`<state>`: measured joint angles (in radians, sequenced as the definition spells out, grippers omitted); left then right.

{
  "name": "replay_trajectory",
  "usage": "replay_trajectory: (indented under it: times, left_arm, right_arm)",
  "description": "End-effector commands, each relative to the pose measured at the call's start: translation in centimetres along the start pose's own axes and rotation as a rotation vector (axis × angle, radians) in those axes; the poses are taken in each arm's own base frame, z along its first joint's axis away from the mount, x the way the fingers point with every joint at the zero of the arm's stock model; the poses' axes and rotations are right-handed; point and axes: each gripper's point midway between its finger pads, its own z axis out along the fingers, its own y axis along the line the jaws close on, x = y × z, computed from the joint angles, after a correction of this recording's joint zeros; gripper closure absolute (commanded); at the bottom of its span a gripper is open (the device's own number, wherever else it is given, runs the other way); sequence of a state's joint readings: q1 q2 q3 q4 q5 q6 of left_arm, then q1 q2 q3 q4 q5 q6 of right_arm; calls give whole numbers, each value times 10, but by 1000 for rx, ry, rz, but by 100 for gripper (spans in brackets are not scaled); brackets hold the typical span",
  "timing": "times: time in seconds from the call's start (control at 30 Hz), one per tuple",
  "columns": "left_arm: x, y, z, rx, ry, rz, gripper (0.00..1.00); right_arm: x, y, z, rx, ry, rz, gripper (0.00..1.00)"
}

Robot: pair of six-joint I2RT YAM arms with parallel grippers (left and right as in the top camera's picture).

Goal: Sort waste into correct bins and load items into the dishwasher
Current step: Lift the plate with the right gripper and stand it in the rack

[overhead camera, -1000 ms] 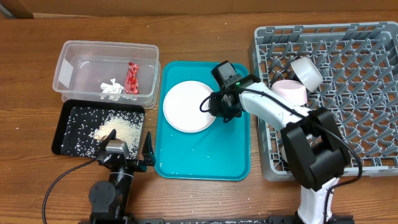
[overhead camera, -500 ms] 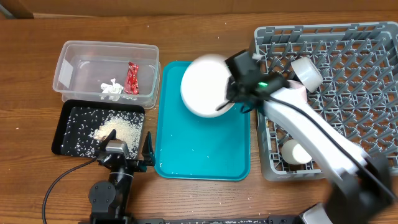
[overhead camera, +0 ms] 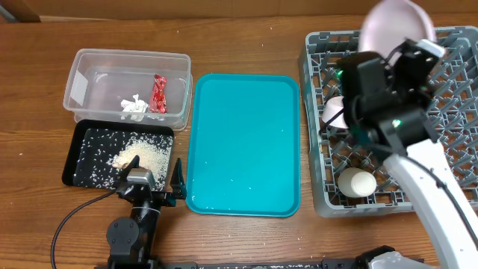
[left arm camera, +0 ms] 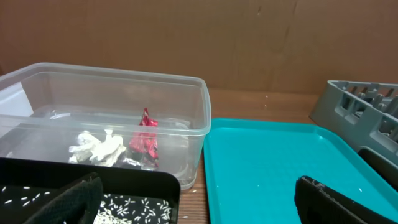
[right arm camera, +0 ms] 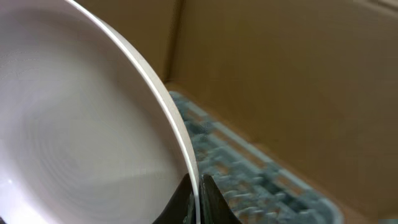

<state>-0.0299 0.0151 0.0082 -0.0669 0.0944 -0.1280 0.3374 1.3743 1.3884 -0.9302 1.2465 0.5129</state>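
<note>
on the wooden table [overhead camera: 37, 202] the biggest thing i see is the grey dish rack [overhead camera: 459, 97], filling the right side from the far edge almost to the near edge. next is the teal serving tray [overhead camera: 243, 142] in the middle of the table, with only a few specks on it. the right arm reaches up over the rack, and the right gripper [right arm camera: 196, 198] is clamped on the rim of the pale plate [overhead camera: 392, 22], its fingers pinching the edge from both sides. the plate is tilted up on edge in the air above the rack's far side, near the table's far edge, and touches no peg that i can see. towards the far left corner sits the clear tub [overhead camera: 78, 82], and just nearer, touching it, is the black tray [overhead camera: 71, 161] by the left edge. the left gripper [left arm camera: 199, 193] hangs still above the table at the near edge, between the black tray and the teal tray, its fingers spread wide with nothing between them. in the rack's left part lies a pink bowl [overhead camera: 332, 110], partly hidden by the arm, and a whitish bowl [overhead camera: 356, 181] sits nearer the near edge. the rice [overhead camera: 142, 155] is heaped in the black tray's near right part. the red wrapper [overhead camera: 158, 93] and the paper wad [overhead camera: 134, 106] lie side by side in the tub.
</note>
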Motion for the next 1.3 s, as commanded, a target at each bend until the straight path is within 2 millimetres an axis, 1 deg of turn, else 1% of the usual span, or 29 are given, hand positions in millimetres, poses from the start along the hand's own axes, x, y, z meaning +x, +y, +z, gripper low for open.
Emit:
replay_trajectory:
  times: [0.0, 0.1, 0.2, 0.37, 0.43, 0.57, 0.63, 0.7, 0.77, 0.83, 0.87, 0.9, 0.93, 0.97, 1.1, 1.2, 1.27]
  left_arm:
    - [0, 2, 0, -6, -3, -10, 0]
    - [0, 2, 0, -6, -3, -10, 0]
    - [0, 2, 0, -6, -3, -10, 0]
    - [0, 2, 0, -6, -3, -10, 0]
    - [0, 2, 0, -6, -3, -10, 0]
    - [0, 2, 0, -6, -3, -10, 0]
    - [0, 2, 0, -6, -3, -10, 0]
    - [0, 2, 0, -6, -3, -10, 0]
    - [0, 2, 0, -6, -3, -10, 0]
    - [0, 2, 0, -6, -3, -10, 0]
    - [0, 2, 0, -6, -3, -10, 0]
    - [0, 2, 0, -6, -3, -11, 0]
    - [0, 2, 0, -6, -3, -10, 0]
    - [0, 2, 0, -6, -3, -10, 0]
    - [0, 2, 0, -6, -3, -10, 0]
    - [0, 2, 0, -6, -3, -10, 0]
    - [0, 2, 0, -6, -3, -10, 0]
  right_arm:
    - [-1, -24, 29, 201, -24, -63, 96]
    - [12, -22, 51, 262, 16, -155, 96]
    - [21, -12, 69, 290, 45, -261, 96]
    - [36, -2, 89, 318, 82, -370, 96]
    - [42, 0, 97, 335, 97, -405, 96]
    - [51, 3, 115, 391, 123, -535, 96]
    - [58, 7, 120, 395, 134, -577, 96]
    - [64, 14, 120, 376, 142, -600, 96]
    - [74, 22, 118, 340, 154, -624, 96]
    - [88, 31, 114, 292, 170, -662, 96]
    - [91, 33, 112, 287, 169, -672, 96]
    - [93, 35, 109, 281, 166, -680, 93]
    - [93, 37, 107, 276, 163, -687, 88]
    - [91, 38, 105, 279, 154, -687, 76]
    - [73, 38, 92, 297, 90, -610, 44]
    - [55, 41, 74, 257, 41, -538, 37]
    - [39, 43, 56, 216, -2, -471, 34]
